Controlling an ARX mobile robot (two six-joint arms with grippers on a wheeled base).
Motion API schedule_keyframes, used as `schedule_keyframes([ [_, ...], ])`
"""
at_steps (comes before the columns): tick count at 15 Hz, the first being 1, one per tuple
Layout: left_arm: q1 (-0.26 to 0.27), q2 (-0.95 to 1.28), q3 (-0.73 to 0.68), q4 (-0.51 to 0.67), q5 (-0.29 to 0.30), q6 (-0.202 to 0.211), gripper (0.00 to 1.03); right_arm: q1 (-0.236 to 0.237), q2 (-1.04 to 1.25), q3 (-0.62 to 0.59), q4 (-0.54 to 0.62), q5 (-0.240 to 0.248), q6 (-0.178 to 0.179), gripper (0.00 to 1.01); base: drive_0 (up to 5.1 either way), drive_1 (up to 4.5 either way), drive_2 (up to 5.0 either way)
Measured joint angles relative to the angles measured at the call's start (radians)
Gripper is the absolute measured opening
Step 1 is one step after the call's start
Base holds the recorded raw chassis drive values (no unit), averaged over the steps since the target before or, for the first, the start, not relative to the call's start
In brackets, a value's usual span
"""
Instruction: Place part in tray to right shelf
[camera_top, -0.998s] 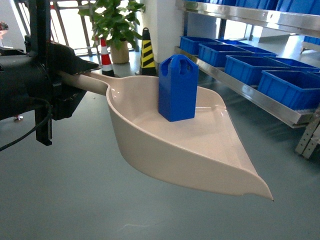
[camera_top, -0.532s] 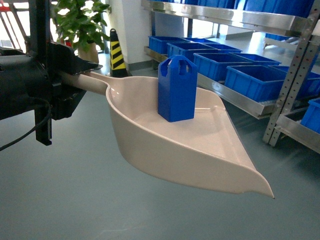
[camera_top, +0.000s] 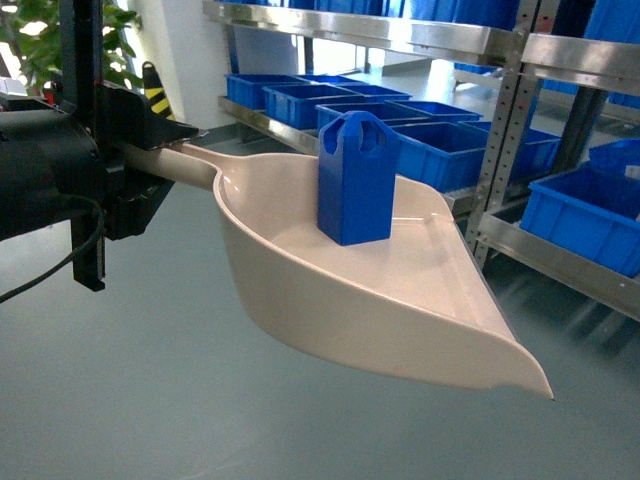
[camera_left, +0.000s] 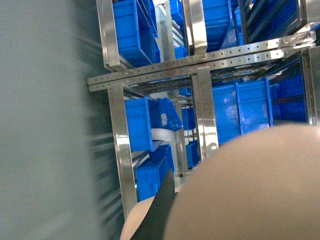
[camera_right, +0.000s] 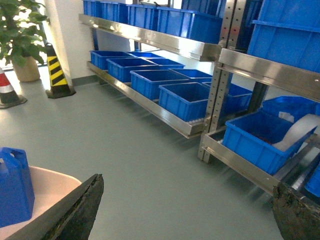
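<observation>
The beige tray hangs level in the air, its long handle held in my left gripper, which is shut on it. The blue part stands upright inside the tray, handle loop on top. In the left wrist view the tray's underside fills the lower right beside one black finger. The right wrist view catches the part and the tray's rim at lower left. My right gripper is open over bare floor and holds nothing. The right shelf, a steel rack, stands beyond the tray's lip.
Several blue crates sit on the low steel rails, with more along the wall. A steel upright divides the bays. A striped cone and a potted plant stand far left. Grey floor lies below the tray.
The head view has swung right: the plant and cone slid off to the left and the steel racks came nearer. Tray and part kept their place in view.
</observation>
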Motion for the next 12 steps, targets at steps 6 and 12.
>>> schedule_keyframes([
  [6,0.0,0.0,0.0,0.0,0.0,0.0,0.13,0.0,0.0,0.0,0.0,0.0,0.0,0.98,-1.6,-1.55,-1.6],
  [12,0.001,0.0,0.0,0.0,-0.001,0.0,0.13,0.0,0.0,0.0,0.0,0.0,0.0,0.98,-1.6,-1.63,-1.6],
])
